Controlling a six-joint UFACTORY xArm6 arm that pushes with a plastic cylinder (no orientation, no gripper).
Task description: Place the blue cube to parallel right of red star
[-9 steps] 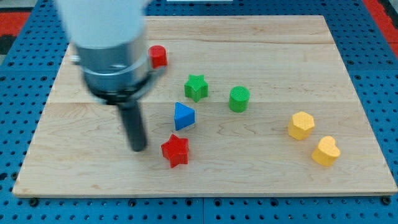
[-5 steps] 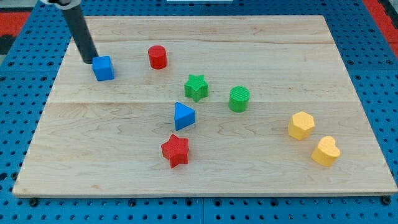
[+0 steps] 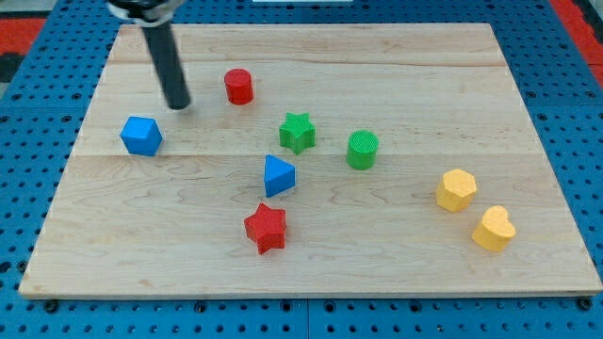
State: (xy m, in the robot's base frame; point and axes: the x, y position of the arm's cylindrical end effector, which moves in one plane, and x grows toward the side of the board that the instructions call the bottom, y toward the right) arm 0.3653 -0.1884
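Observation:
The blue cube (image 3: 141,136) sits at the view's left on the wooden board (image 3: 311,273), turned at an angle. The red star (image 3: 266,228) lies lower down, near the view's bottom centre. My tip (image 3: 177,104) is above and to the right of the blue cube, a short gap away from it, and left of the red cylinder (image 3: 238,86).
A blue triangle (image 3: 278,175) lies just above the red star. A green star (image 3: 297,132) and a green cylinder (image 3: 363,149) sit in the middle. Two yellow blocks (image 3: 456,189) (image 3: 494,229) lie at the view's right.
The blue cube has slid down and a little left and rotated. My tip has moved right, from the cube's upper left to its upper right.

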